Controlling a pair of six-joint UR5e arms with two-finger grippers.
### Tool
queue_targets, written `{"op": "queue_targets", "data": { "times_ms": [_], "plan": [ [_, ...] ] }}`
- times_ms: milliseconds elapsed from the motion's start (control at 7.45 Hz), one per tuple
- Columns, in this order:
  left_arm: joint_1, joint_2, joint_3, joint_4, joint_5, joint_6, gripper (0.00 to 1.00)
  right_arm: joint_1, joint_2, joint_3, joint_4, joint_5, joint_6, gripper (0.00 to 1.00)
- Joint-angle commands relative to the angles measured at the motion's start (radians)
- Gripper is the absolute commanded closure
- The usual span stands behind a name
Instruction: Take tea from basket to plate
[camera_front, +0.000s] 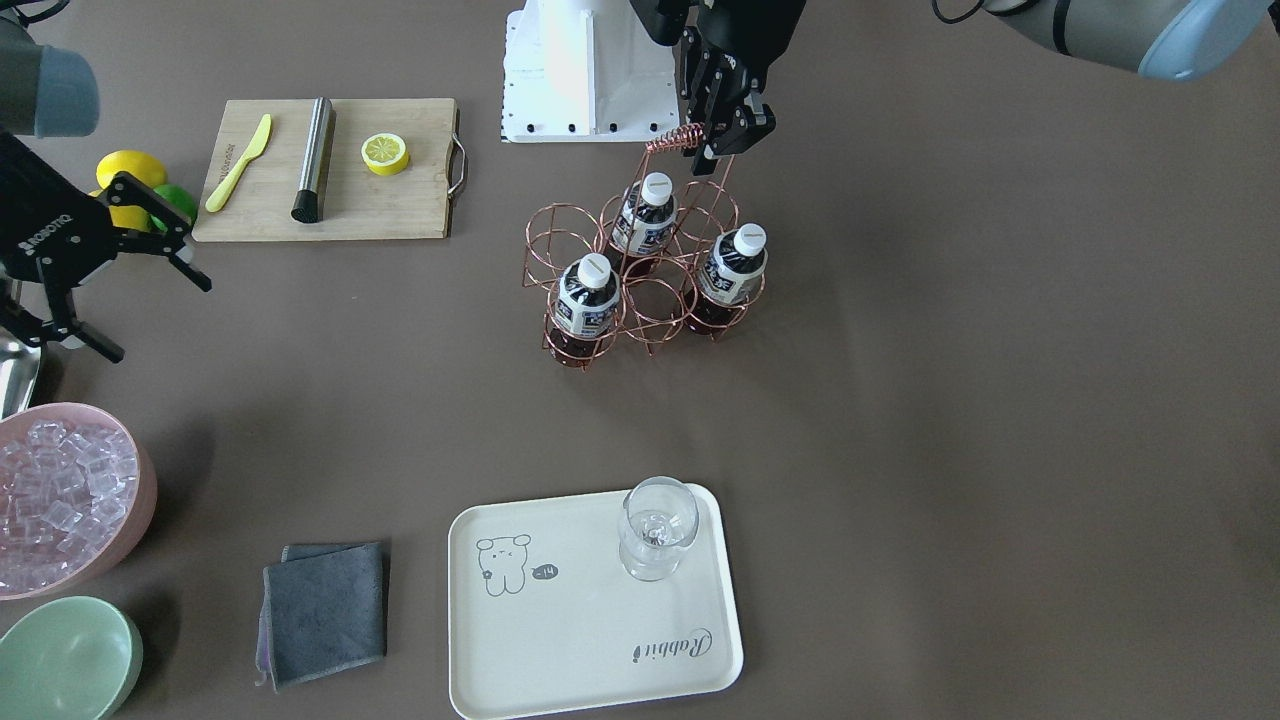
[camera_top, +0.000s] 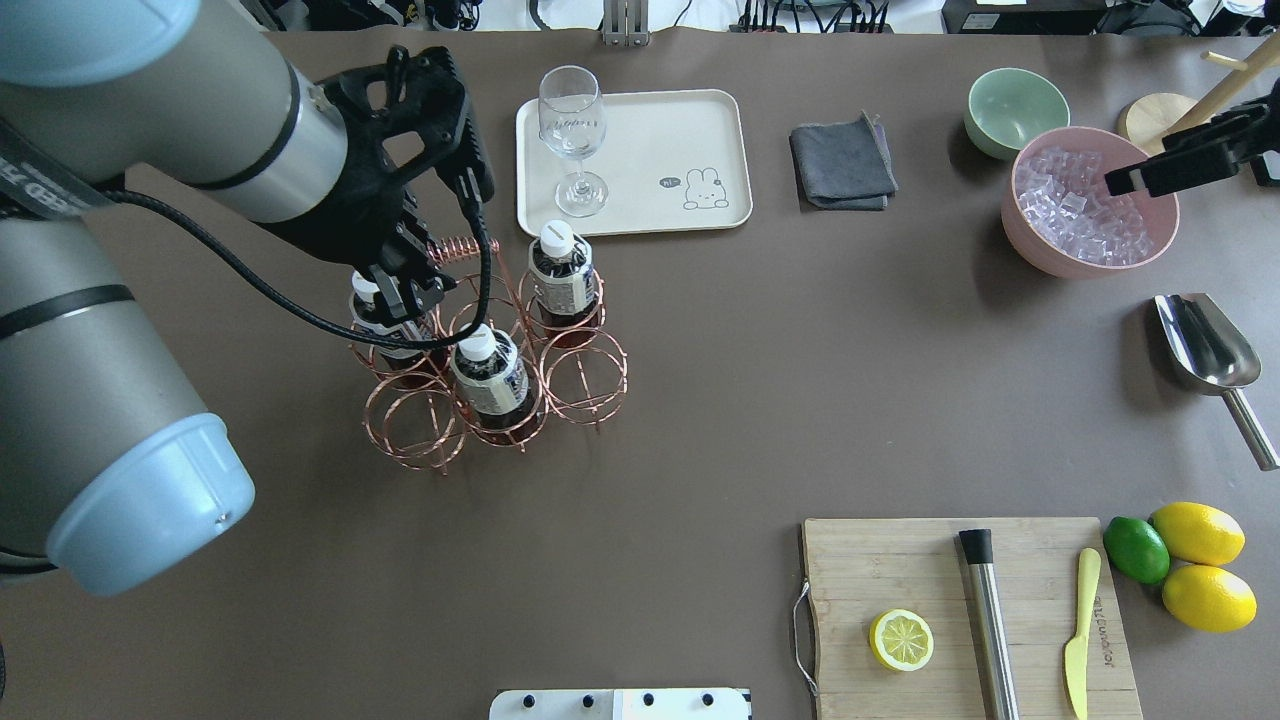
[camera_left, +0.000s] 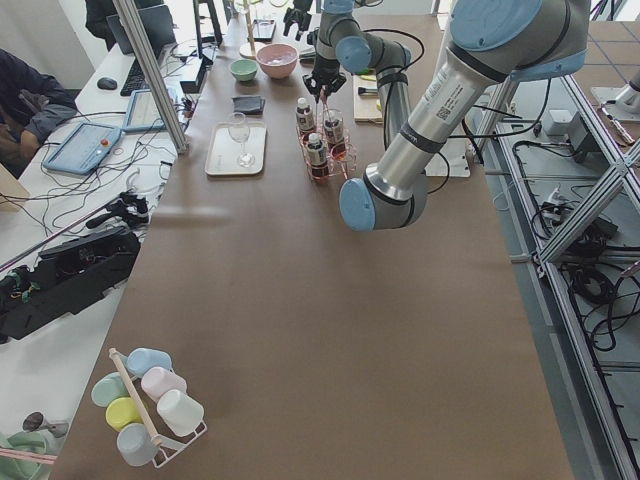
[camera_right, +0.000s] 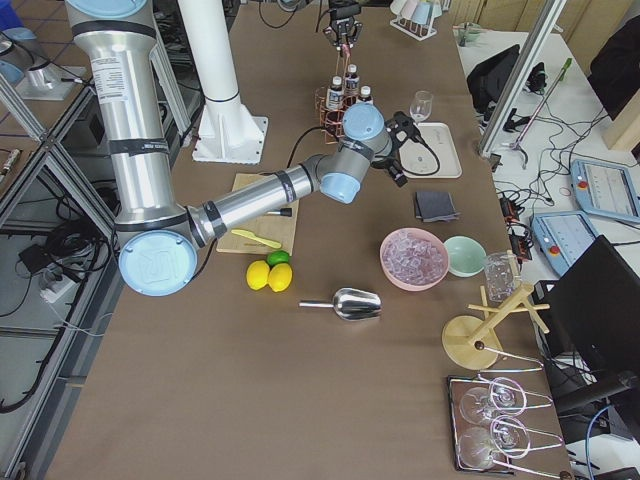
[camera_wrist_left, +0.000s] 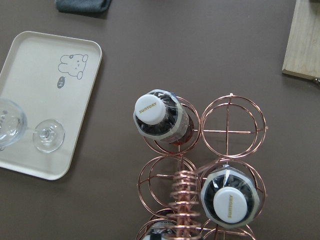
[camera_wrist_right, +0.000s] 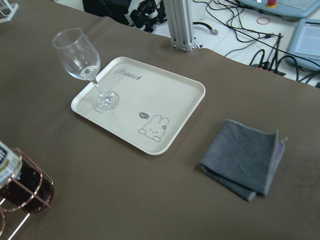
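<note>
Tea (camera_front: 735, 268) is kept upright by a ring of the basket (camera_wrist_left: 231, 131), so it is judged reachable only from above. The left end effector (camera_front: 728, 145) is closed on the coiled handle (camera_front: 672, 138). Only a glass (camera_front: 655, 525) is stood on the plate (camera_front: 580, 640). The right end effector (camera_front: 163, 322) is moving, spread, well apart.

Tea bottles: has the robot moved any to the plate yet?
Not yet. All three tea bottles sit in the basket, and the plate holds only a glass. The left claw is closed on the basket's handle. Carrying and setting down are both left.
</note>
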Motion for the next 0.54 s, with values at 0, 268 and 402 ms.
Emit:
{"op": "queue_targets", "data": {
  "times_ms": [0, 268, 402],
  "plan": [
    [0.098, -0.062, 0.051, -0.006, 0.085, -0.008, 1.0, -0.169, 0.027, 0.0, 0.227, -0.19, 0.104, 0.0],
    [0.126, -0.084, 0.068, -0.004, 0.087, -0.011, 1.0, -0.212, 0.048, -0.054, 0.399, -0.26, 0.104, 0.0],
    [0.126, -0.084, 0.066, -0.004, 0.088, -0.017, 1.0, -0.249, 0.079, -0.065, 0.433, -0.314, 0.104, 0.0]
  ]
}}
